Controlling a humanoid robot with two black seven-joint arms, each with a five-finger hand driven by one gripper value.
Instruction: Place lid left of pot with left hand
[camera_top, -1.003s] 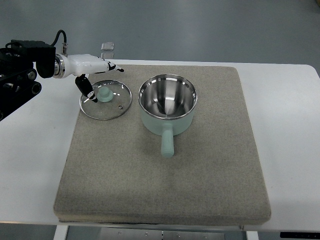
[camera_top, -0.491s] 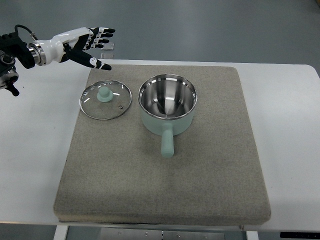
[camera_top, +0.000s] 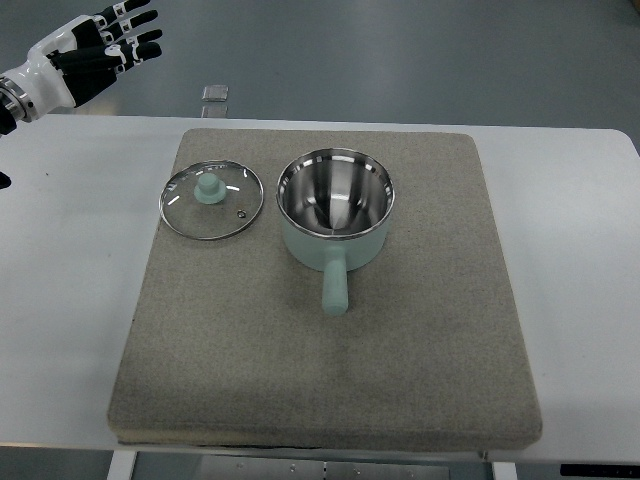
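With the glass lid (camera_top: 211, 201) laid flat on the felt mat (camera_top: 330, 380) just left of the pot (camera_top: 335, 212), the empty, spread-fingered left hand (camera_top: 95, 45) is best kept well clear.

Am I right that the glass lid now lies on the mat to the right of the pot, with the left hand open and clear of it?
Not quite. The top view shows the glass lid on the mat to the left of the pot, not the right. The rest holds: the left hand is open and clear of it, up at the picture's top left corner.
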